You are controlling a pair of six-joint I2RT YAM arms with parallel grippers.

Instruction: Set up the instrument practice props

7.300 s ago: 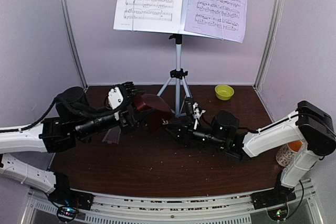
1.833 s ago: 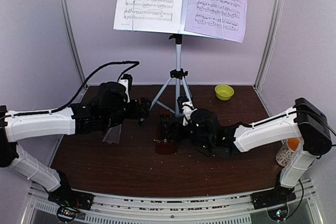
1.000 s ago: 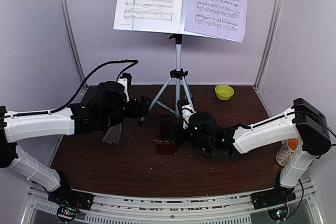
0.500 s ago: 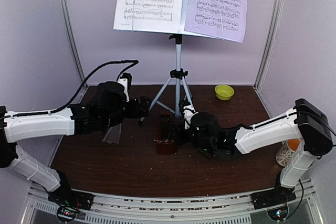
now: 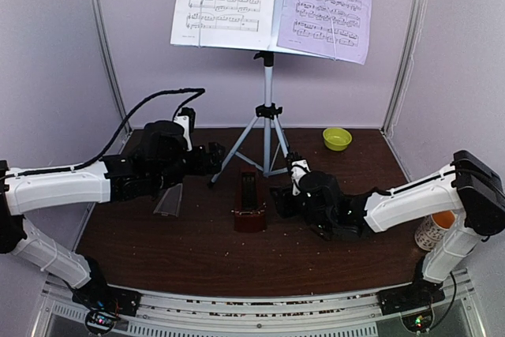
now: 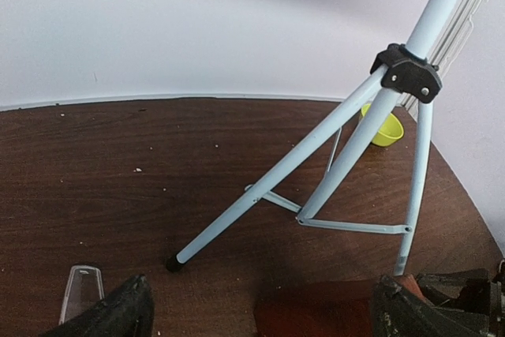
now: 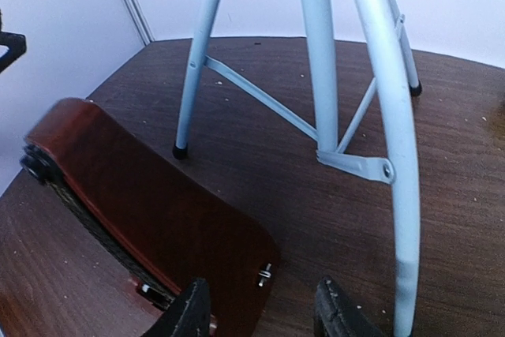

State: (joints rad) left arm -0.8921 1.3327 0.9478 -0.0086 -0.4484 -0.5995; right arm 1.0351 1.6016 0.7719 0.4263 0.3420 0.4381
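Metronome (image 5: 249,203), dark red, stands upright on the table (image 5: 197,262), just in front of the music stand's tripod (image 5: 267,128). Right gripper (image 5: 280,197) sits beside it, fingers apart and empty. Left gripper (image 5: 221,157) gapes wide near a tripod leg.

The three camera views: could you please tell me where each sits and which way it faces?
Top external: fixed above and behind the bases, facing forward and down at the music stand and metronome; left arm and right arm show.
Left wrist: on the left arm, low, facing the tripod and green bowl; jaws at bottom corners.
Right wrist: low, facing the metronome's side; jaws at bottom edge.
Shared: both wrist views show tripod and metronome.
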